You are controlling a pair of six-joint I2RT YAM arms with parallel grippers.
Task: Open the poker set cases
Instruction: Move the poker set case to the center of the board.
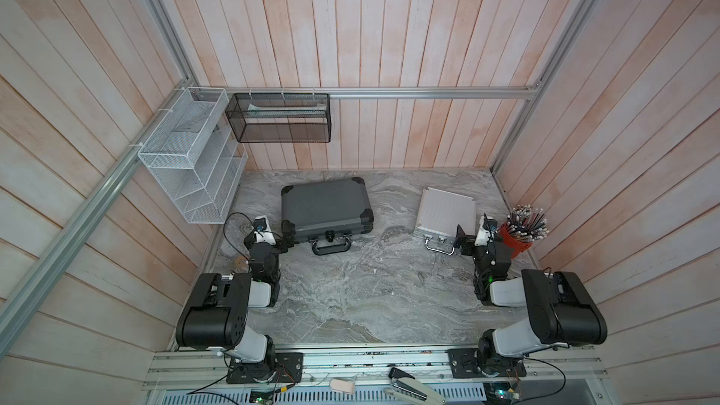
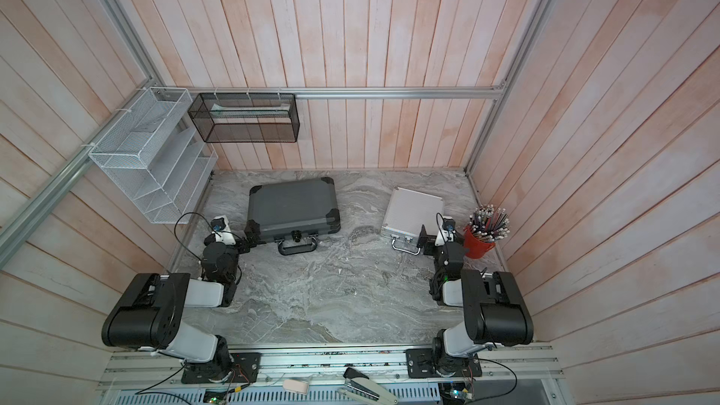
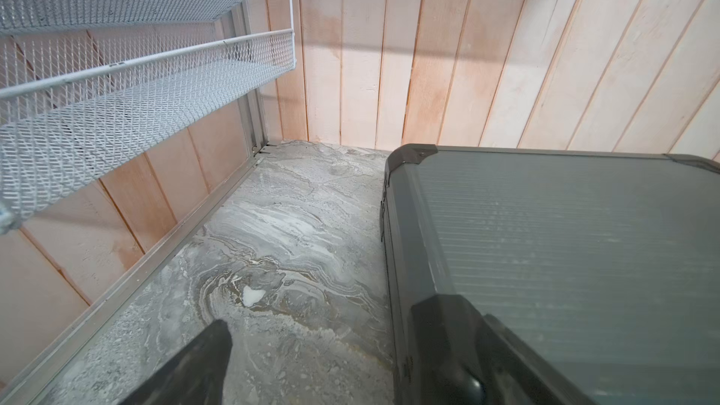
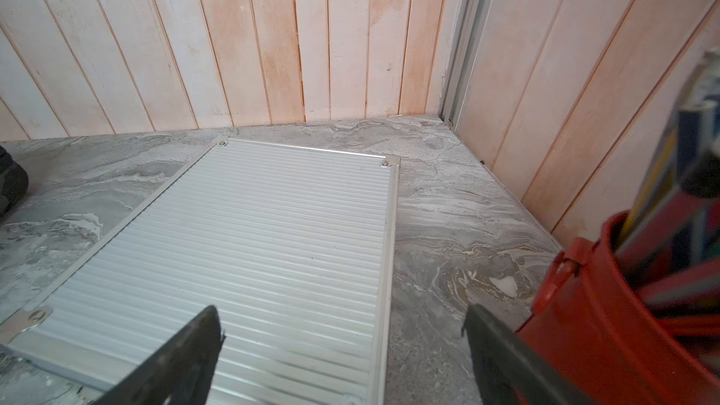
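Flagging risks: both claws are spread wide, gripping nothing. The large dark grey hard case with black corners (image 1: 325, 206) lies shut on the grey marbled worktop (image 1: 370, 290), left of centre. The small silver ribbed aluminium case (image 1: 446, 210) lies shut to its right. The left claw (image 1: 286, 243) straddles the grey case's near-left corner. The right claw (image 1: 461, 241) straddles the silver case's near-right edge, its outer finger just beside the red bucket of pencils (image 1: 514, 243). Latches are probably still fastened, so prying a corner would drag or tip a case. A sideways swing could topple the bucket.
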